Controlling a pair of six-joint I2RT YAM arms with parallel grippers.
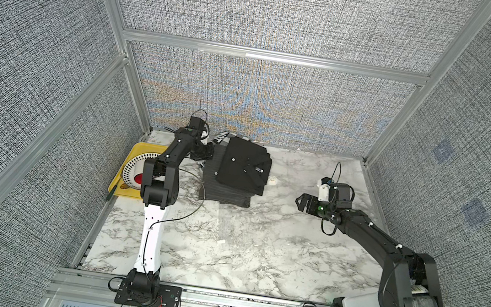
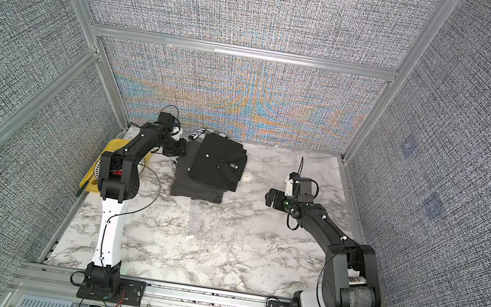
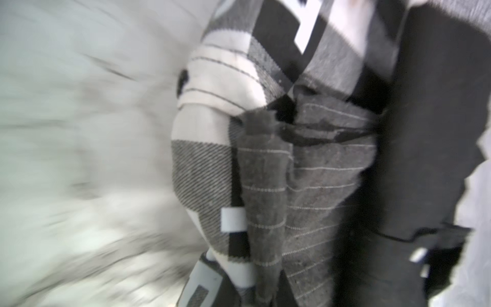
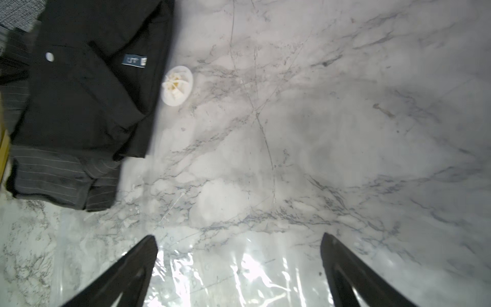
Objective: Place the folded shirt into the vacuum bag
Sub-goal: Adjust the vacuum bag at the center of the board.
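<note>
As it lies flat, vacuum bag (image 1: 246, 227), valve (image 1: 272, 180) far, clip (image 1: 221, 241) seemingly near

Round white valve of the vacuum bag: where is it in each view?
Both top views: the round white valve lies on the marble beside the black shirt, on the side facing the right gripper.
Left wrist: not in it.
Right wrist: the valve sits beside the shirt's edge.
Shared landmark: the shirt's small label.

The folded black buttoned shirt (image 1: 243, 169) lies atop a folded grey pinstriped shirt (image 1: 224, 195) on the white marble table (image 1: 188, 261); a yellow plastic tray (image 1: 134, 151) sits left, the clear crinkly plastic vacuum bag (image 4: 225, 268) front-right.
</note>
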